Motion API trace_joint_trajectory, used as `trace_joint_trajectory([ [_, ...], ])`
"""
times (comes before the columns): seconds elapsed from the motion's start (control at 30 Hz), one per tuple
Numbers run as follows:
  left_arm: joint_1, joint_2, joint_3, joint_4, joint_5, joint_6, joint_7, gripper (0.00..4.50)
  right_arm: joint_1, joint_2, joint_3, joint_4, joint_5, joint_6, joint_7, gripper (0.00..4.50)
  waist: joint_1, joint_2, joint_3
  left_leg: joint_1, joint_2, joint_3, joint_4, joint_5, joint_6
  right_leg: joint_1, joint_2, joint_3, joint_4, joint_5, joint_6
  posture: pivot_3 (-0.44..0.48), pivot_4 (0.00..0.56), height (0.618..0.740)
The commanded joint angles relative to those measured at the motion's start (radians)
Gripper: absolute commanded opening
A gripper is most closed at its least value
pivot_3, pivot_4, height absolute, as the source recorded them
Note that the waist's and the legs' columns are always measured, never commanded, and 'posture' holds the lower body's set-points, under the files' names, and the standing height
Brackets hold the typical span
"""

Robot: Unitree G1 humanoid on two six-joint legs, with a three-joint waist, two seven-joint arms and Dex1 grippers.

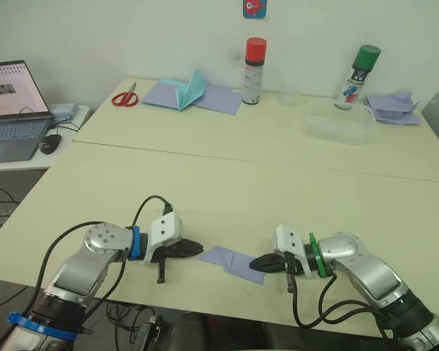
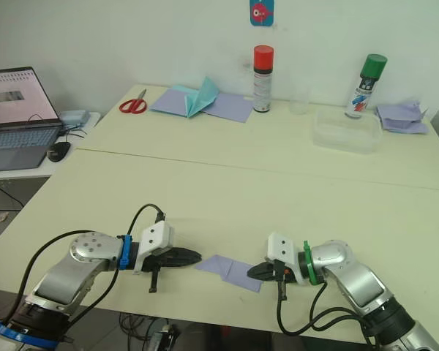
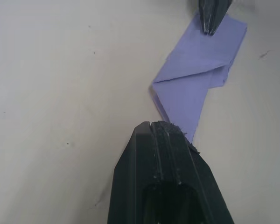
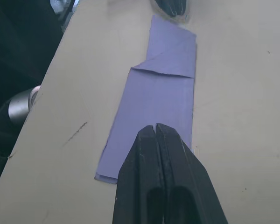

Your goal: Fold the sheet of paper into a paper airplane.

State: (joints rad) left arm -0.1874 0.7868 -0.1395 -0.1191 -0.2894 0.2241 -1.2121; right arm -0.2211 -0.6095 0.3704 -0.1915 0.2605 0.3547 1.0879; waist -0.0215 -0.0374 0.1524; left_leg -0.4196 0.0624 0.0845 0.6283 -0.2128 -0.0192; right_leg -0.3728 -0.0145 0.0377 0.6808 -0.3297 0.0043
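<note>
Left eye view shows you mid-fold: both grippers, left (image 1: 192,248) and right (image 1: 257,262), pressed together at opposite ends of the sheet of paper (image 1: 233,262); next, crease its flap.

Left hand (image 1: 196,247) and right hand (image 1: 254,262) (both closed) point inward.

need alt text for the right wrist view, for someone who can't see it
A folded lavender sheet of paper lies flat on a pale table near its edge. The right gripper, fingers shut, points along the sheet from one end, its tip over the paper, and the left gripper meets the far end.
</note>
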Motion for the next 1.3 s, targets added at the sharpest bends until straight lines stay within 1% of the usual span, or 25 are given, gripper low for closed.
trace_joint_trajectory([
  [0.03, -0.037, 0.0, 0.03, -0.067, -0.051, -0.001, -0.022, 0.52, -0.011, -0.015, -0.075, -0.06, 0.057, 0.003, 0.015, 0.86, -0.002, 0.0, 0.0, -0.001, 0.0, 0.0, 0.0, 0.0, 0.0, -0.001, 0.0, 0.0, 0.0, 0.001, 0.001, 0.0, 0.15, 0.74],
  [0.07, -0.042, -0.001, 0.028, -0.076, -0.058, 0.004, -0.028, 0.74, -0.008, -0.02, -0.088, -0.072, 0.068, 0.004, 0.019, 1.22, -0.003, 0.0, 0.001, -0.001, -0.001, 0.0, 0.0, 0.0, 0.0, -0.001, 0.0, 0.001, 0.0, 0.001, 0.001, 0.0, 0.15, 0.74],
  [0.17, -0.042, 0.001, 0.024, -0.09, -0.053, -0.028, -0.046, 1.69, 0.017, -0.038, -0.12, -0.105, 0.086, -0.018, 0.031, 2.31, -0.005, 0.001, 0.002, -0.002, -0.001, 0.0, 0.0, 0.0, 0.0, -0.001, 0.001, 0.001, -0.001, 0.001, 0.002, 0.0, 0.15, 0.74],
  [0.27, -0.008, 0.004, 0.035, -0.107, -0.049, -0.093, -0.063, 2.63, 0.06, -0.061, -0.127, -0.136, 0.077, -0.065, 0.05, 3.34, -0.005, 0.001, 0.003, -0.002, 0.0, 0.0, -0.001, 0.0, -0.001, -0.001, 0.002, 0.001, -0.001, 0.0, 0.002, 0.0, 0.15, 0.74],
  [0.47, 0.084, -0.011, 0.069, -0.142, -0.049, -0.225, -0.048, 4.46, 0.13, -0.073, -0.144, -0.179, 0.08, -0.149, 0.064, 3.37, -0.007, 0.001, 0.006, -0.001, 0.0, 0.0, -0.001, 0.0, -0.001, -0.001, 0.003, 0.002, -0.001, 0.0, 0.003, 0.0, 0.15, 0.74],
  [0.6, 0.156, -0.012, 0.079, -0.183, -0.05, -0.271, -0.028, 4.46, 0.149, -0.07, -0.122, -0.158, 0.013, -0.259, 0.05, 3.37, -0.007, 0.001, 0.006, -0.001, 0.0, 0.0, 0.0, 0.0, -0.001, 0.0, 0.003, 0.003, -0.001, -0.001, 0.004, 0.0, 0.15, 0.74],
  [0.73, 0.214, -0.015, 0.09, -0.233, -0.055, -0.276, 0.006, 4.46, 0.12, -0.022, -0.086, -0.079, -0.108, -0.378, -0.023, 3.37, -0.008, 0.001, 0.006, 0.0, 0.0, 0.0, 0.0, 0.0, -0.001, 0.0, 0.003, 0.003, -0.001, -0.001, 0.004, 0.0, 0.15, 0.74],
  [0.83, 0.25, -0.007, 0.105, -0.267, -0.061, -0.268, 0.025, 4.46, 0.101, 0.004, -0.06, -0.021, -0.167, -0.458, -0.043, 3.37, -0.007, 0.001, 0.006, 0.001, 0.0, 0.0, 0.0, 0.0, -0.001, 0.0, 0.003, 0.003, 0.0, -0.001, 0.004, 0.0, 0.15, 0.74],
  [0.97, 0.283, 0.003, 0.126, -0.294, -0.062, -0.257, 0.046, 4.46, 0.091, 0.026, -0.037, 0.029, -0.207, -0.501, -0.061, 3.37, -0.007, 0.001, 0.007, 0.0, 0.0, 0.0, 0.0, 0.0, -0.001, 0.0, 0.003, 0.003, 0.0, 0.0, 0.003, 0.0, 0.15, 0.74],
  [1.13, 0.295, 0.004, 0.146, -0.325, -0.07, -0.235, 0.072, 4.46, 0.079, 0.044, -0.024, 0.055, -0.229, -0.526, -0.077, 3.37, -0.007, 0.001, 0.007, 0.001, 0.0, 0.001, 0.0, 0.0, -0.001, 0.001, 0.003, 0.003, 0.0, 0.0, 0.003, 0.0, 0.15, 0.74],
  [1.17, 0.298, 0.004, 0.149, -0.335, -0.073, -0.228, 0.079, 4.49, 0.075, 0.051, -0.027, 0.057, -0.225, -0.516, -0.082, 3.01, -0.007, 0.001, 0.007, 0.001, 0.0, 0.001, 0.0, 0.0, -0.001, 0.001, 0.003, 0.003, 0.0, 0.0, 0.003, 0.0, 0.15, 0.74],
  [1.23, 0.31, 0.004, 0.152, -0.354, -0.076, -0.217, 0.09, 4.49, 0.07, 0.062, -0.035, 0.063, -0.218, -0.502, -0.091, 2.54, -0.007, 0.001, 0.007, 0.001, 0.0, 0.001, 0.0, 0.0, -0.001, 0.001, 0.003, 0.003, 0.0, 0.0, 0.002, 0.0, 0.15, 0.74],
  [1.3, 0.326, 0.005, 0.157, -0.372, -0.077, -0.208, 0.097, 4.49, 0.075, 0.073, -0.046, 0.061, -0.191, -0.468, -0.093, 1.8, -0.007, 0.001, 0.007, 0.001, 0.0, 0.0, 0.0, 0.0, -0.001, 0.001, 0.003, 0.003, 0.0, 0.0, 0.002, 0.0, 0.15, 0.74],
])
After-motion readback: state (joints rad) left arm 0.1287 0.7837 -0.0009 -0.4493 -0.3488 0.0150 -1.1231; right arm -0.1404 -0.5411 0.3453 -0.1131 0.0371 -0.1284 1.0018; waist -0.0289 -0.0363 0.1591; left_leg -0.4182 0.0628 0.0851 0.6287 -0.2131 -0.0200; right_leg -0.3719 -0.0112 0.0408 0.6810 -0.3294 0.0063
